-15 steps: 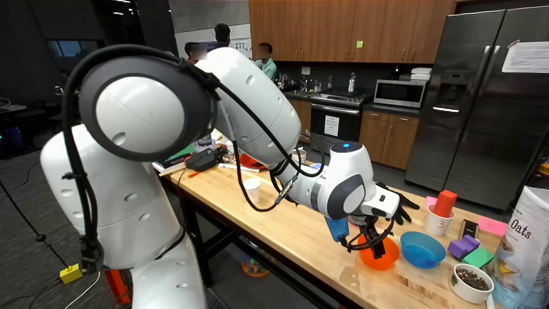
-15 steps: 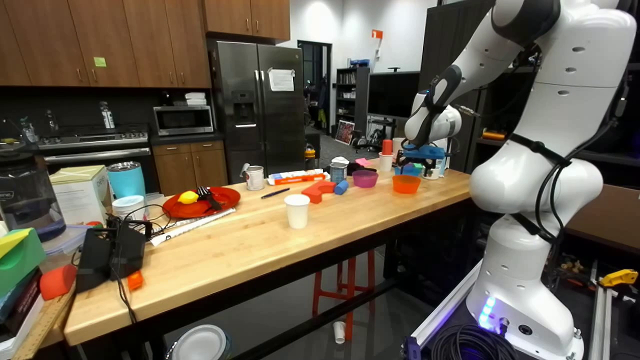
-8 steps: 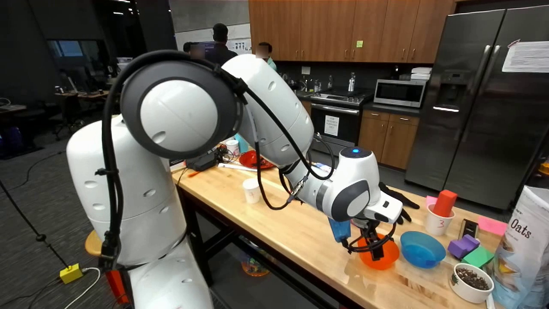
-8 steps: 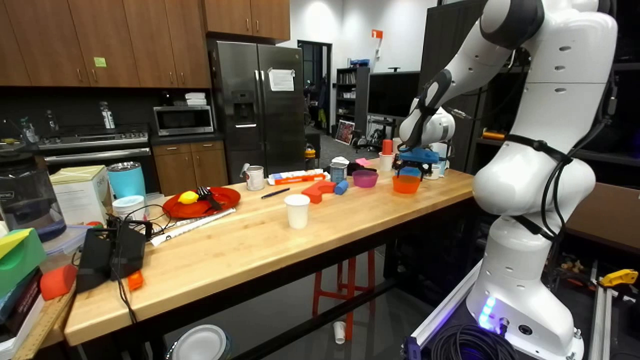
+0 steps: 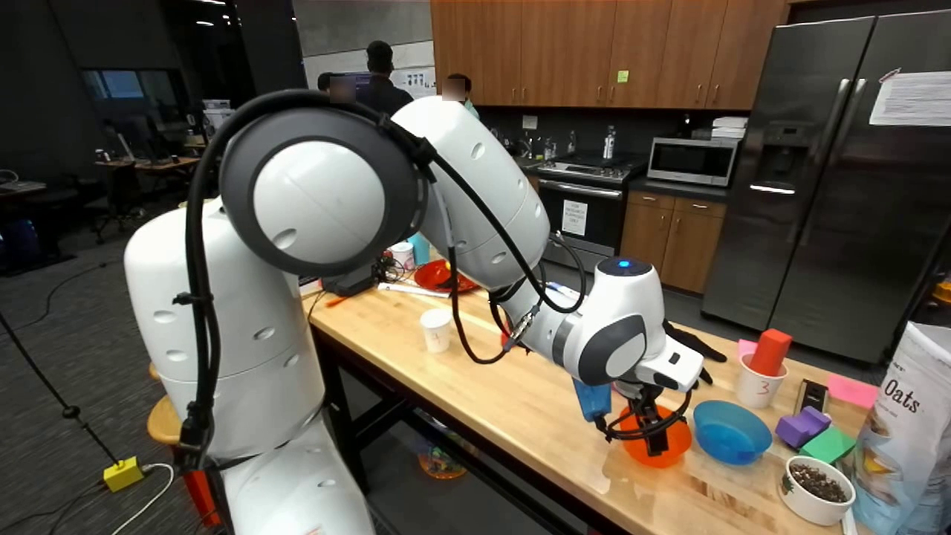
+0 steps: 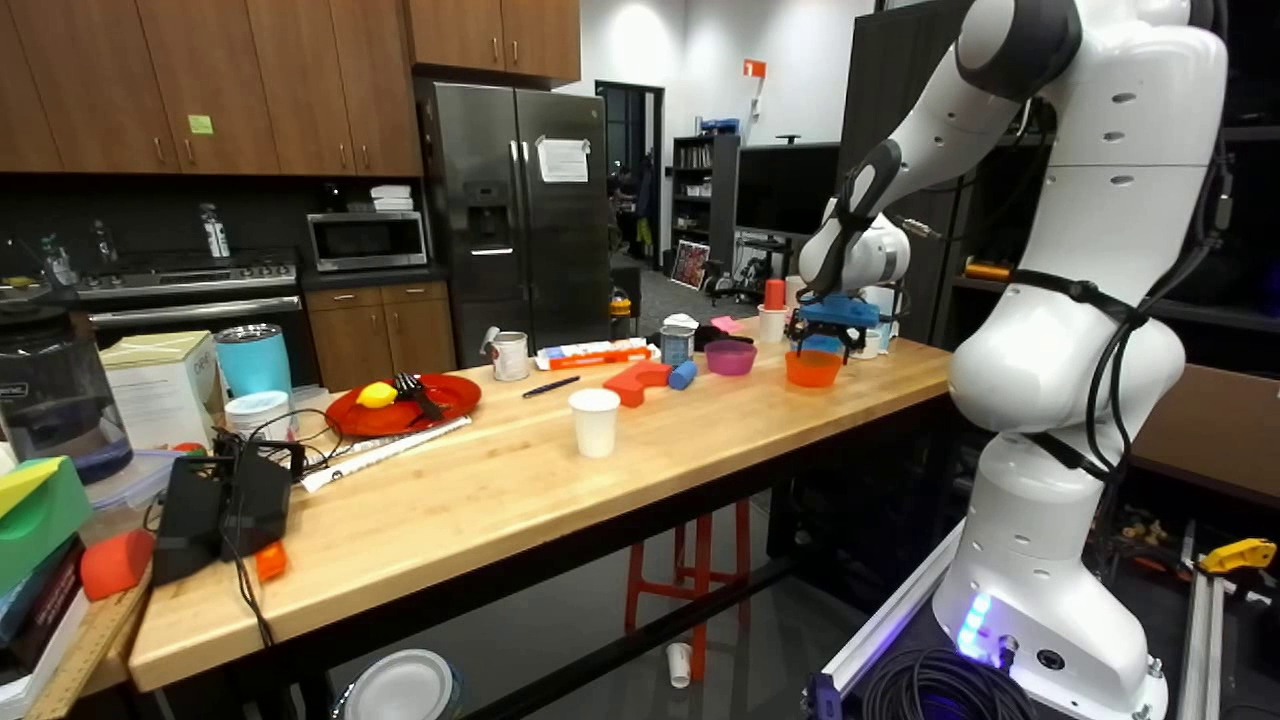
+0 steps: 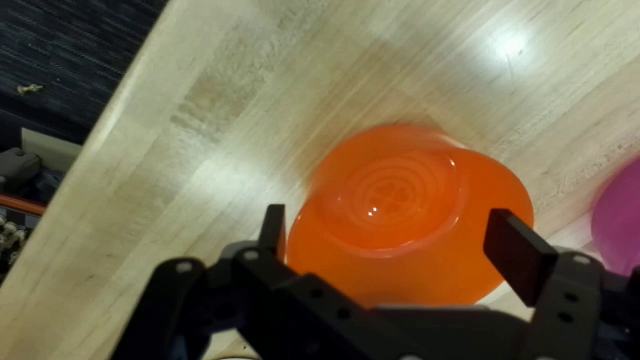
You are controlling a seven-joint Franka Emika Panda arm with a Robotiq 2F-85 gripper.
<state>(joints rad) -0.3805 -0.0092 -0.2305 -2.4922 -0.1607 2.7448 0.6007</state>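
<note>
My gripper (image 7: 389,222) points down over an orange bowl (image 7: 395,260), its jaws wide apart with nothing between them. In the wrist view, one finger (image 7: 272,227) stands just outside the bowl's rim, while the opposite finger (image 7: 520,252) overlaps the bowl's far side; whether either touches it I cannot tell. Both exterior views show the gripper (image 6: 824,352) low above the orange bowl (image 6: 812,372). A blue bowl (image 5: 732,435) is beside the orange one. A purple bowl (image 7: 620,220) shows at the wrist view's right edge.
Around the bowls are a white cup (image 5: 758,388) holding a red block (image 5: 770,351), purple (image 5: 802,426) and green (image 5: 828,444) blocks, a bowl of dark bits (image 5: 816,509) and an oats bag (image 5: 899,438). A white cup (image 6: 595,425) and red block (image 6: 637,382) stand farther along the table.
The arm's upper links have swung right in one exterior view and left in another, mostly in the first half second. The gripper has come slightly lower over the orange bowl, still open.
</note>
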